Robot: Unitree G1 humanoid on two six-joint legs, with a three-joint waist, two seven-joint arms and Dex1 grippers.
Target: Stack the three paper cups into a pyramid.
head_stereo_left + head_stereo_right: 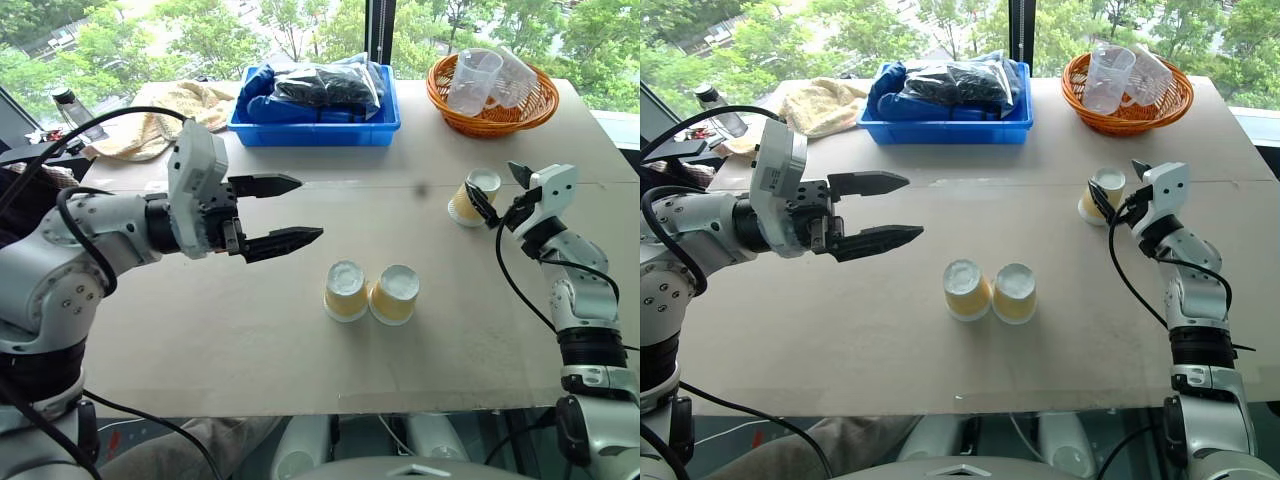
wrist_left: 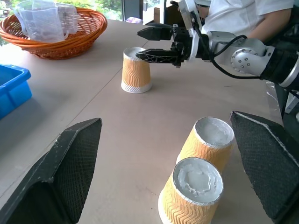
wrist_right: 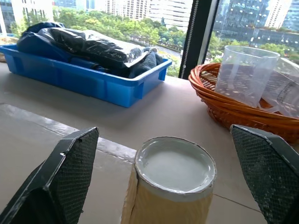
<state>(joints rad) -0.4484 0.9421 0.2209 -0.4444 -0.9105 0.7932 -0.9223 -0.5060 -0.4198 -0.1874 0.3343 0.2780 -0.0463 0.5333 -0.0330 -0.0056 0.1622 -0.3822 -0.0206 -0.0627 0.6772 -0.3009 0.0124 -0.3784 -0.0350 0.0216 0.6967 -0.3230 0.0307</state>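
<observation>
Left eye view: two yellow-tan paper cups stand upside down, side by side and touching, near the middle of the beige table (image 1: pixel 200 330), the left cup (image 1: pixel 345 291) just beside the right cup (image 1: pixel 394 295), white bases facing up. A third paper cup (image 1: pixel 472 198), also upside down, stands well apart from them toward the far right. The right gripper (image 1: pixel 502 192) sits at this third cup with its two black fingers spread wide, one on either side of the cup's upper part; whether they touch it cannot be told. The left gripper (image 1: pixel 285 212) hangs above the table to the left of the pair, pointing across toward the right, its fingers wide apart and holding nothing. Beyond the cups, at the far edge, a blue plastic bin (image 1: pixel 315 125) holds dark bagged items, and an orange wicker basket (image 1: pixel 492 112) on the far right holds clear plastic measuring cups (image 1: pixel 472 80). A pale yellow cloth (image 1: pixel 185 105) lies at the far left.
</observation>
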